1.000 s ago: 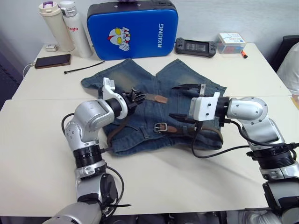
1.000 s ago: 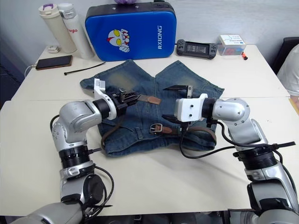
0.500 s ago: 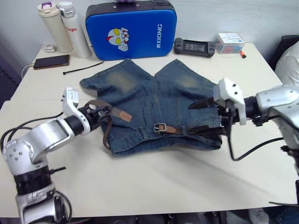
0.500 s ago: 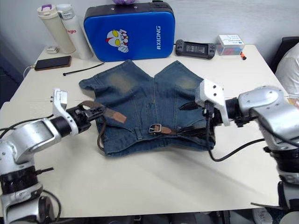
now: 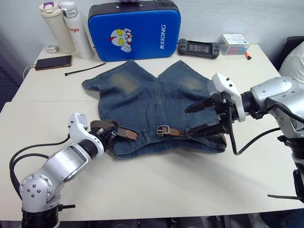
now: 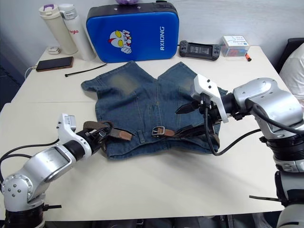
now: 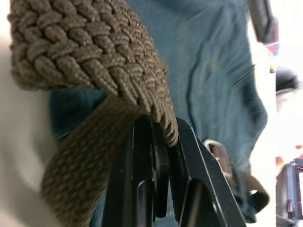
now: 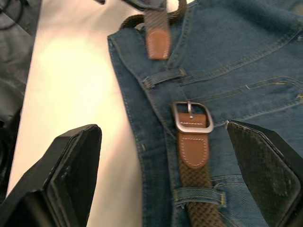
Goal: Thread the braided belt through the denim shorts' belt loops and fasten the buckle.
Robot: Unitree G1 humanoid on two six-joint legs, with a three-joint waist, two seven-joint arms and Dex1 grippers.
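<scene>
The denim shorts (image 5: 142,95) lie flat on the table, waistband toward me. The braided belt (image 5: 100,125) runs along the waistband. Its silver buckle (image 5: 164,129) rests near the waistband's middle. My left gripper (image 5: 107,134) is at the shorts' left waist corner, shut on the belt (image 7: 85,52) just behind its tan leather tip (image 5: 128,135). My right gripper (image 5: 190,122) hovers open over the right side of the waistband, with the buckle (image 8: 191,117) just beyond its spread fingers (image 8: 71,161). Two belt loops (image 8: 163,78) show in the right wrist view; the belt passes under one (image 8: 199,195).
At the back stand a blue case (image 5: 134,31), two bottles (image 5: 61,26), a phone (image 5: 53,61), a black cable tie (image 5: 85,69), a game controller (image 5: 198,47) and a small box (image 5: 235,43). A cable (image 5: 247,145) hangs off my right arm onto the table.
My left gripper carried the belt tip off the middle of the shorts, out to the left, then toward the near left waist corner. My right gripper stayed open over the right waistband.
</scene>
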